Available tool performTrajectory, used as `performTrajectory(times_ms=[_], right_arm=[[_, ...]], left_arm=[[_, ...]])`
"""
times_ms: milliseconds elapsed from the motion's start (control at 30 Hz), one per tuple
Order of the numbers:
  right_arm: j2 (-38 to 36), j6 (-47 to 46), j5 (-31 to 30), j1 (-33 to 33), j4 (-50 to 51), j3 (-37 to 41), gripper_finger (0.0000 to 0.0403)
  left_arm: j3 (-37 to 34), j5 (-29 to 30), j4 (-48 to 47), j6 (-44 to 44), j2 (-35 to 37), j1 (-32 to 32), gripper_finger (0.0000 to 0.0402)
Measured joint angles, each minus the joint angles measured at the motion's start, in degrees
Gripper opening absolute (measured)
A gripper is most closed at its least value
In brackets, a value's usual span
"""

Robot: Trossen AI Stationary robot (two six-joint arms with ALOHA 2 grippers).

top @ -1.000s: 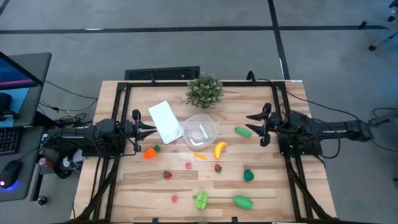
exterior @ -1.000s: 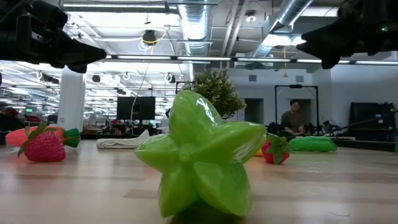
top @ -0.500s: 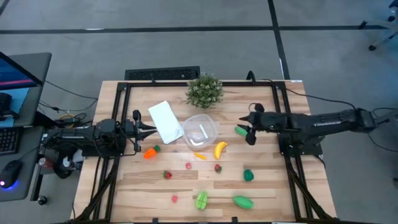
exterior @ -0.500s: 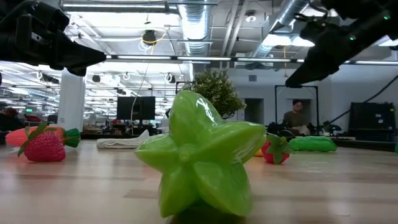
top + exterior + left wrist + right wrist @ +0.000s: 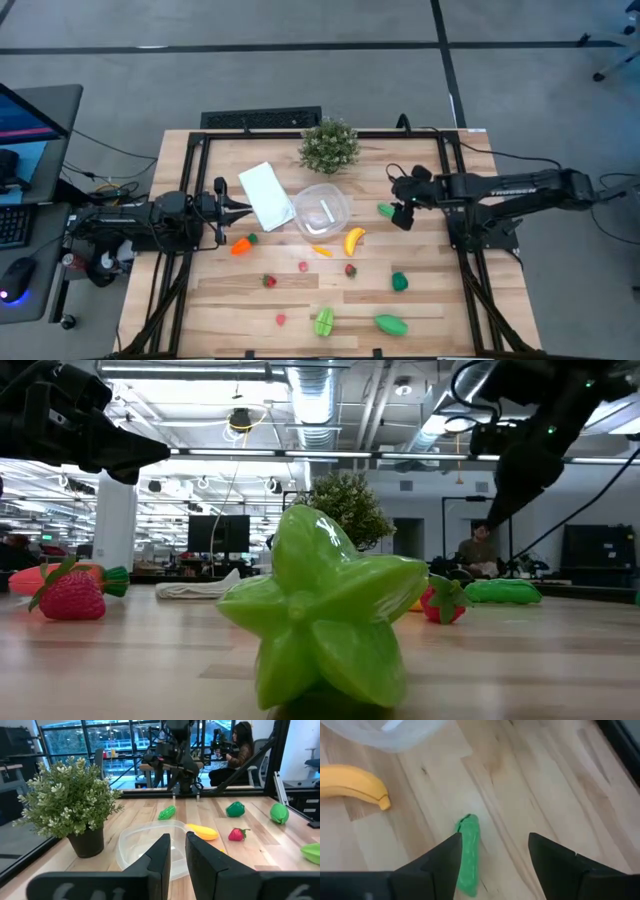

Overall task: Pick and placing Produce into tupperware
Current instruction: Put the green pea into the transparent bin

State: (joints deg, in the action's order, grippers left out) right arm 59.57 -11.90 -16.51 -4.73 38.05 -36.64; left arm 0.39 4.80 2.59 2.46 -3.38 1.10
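The clear round tupperware [image 5: 321, 210] stands mid-table, with a white strip inside. Toy produce lies on the wood around it: a banana [image 5: 354, 240], a carrot [image 5: 240, 244], strawberries [image 5: 269, 281], a green star-shaped piece [image 5: 320, 620] and other green pieces [image 5: 391, 324]. My right gripper [image 5: 398, 208] is open and tipped downward above a long green piece [image 5: 467, 852], right of the tupperware; its fingers stand on either side without touching. My left gripper [image 5: 243, 210] waits at the table's left, beside the folded white cloth [image 5: 266, 194], its fingers close together.
A bushy potted plant [image 5: 329, 146] stands at the far edge, behind the tupperware. The folded white cloth lies left of the tupperware. Black frame rails [image 5: 190, 180] run along the table's sides. Bare wood shows near the right edge [image 5: 440, 290]. A person sits in the room beyond [image 5: 478, 550].
My right arm has reached from the table's right side toward the centre and tipped its gripper from level to pointing down over the long green piece beside the tupperware. Its fingers have stayed open. No produce has moved.
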Motion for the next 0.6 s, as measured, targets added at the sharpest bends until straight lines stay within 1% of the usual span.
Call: performTrajectory(times_ms=[167,367,600], right_arm=[[3.5,0.2,2.3,-0.3,-0.3,0.0,0.0244],[9.0,0.3,5.1,-0.7,-0.7,0.3,0.0245],[12.4,1.5,6.0,-0.7,-2.0,0.3,0.0245]], left_arm=[[0.0,0.0,0.0,0.0,0.0,0.0,0.0050],[0.0,0.0,0.0,0.0,0.0,0.0,0.0050],[0.0,0.0,-0.1,0.0,0.0,0.0,0.0050]])
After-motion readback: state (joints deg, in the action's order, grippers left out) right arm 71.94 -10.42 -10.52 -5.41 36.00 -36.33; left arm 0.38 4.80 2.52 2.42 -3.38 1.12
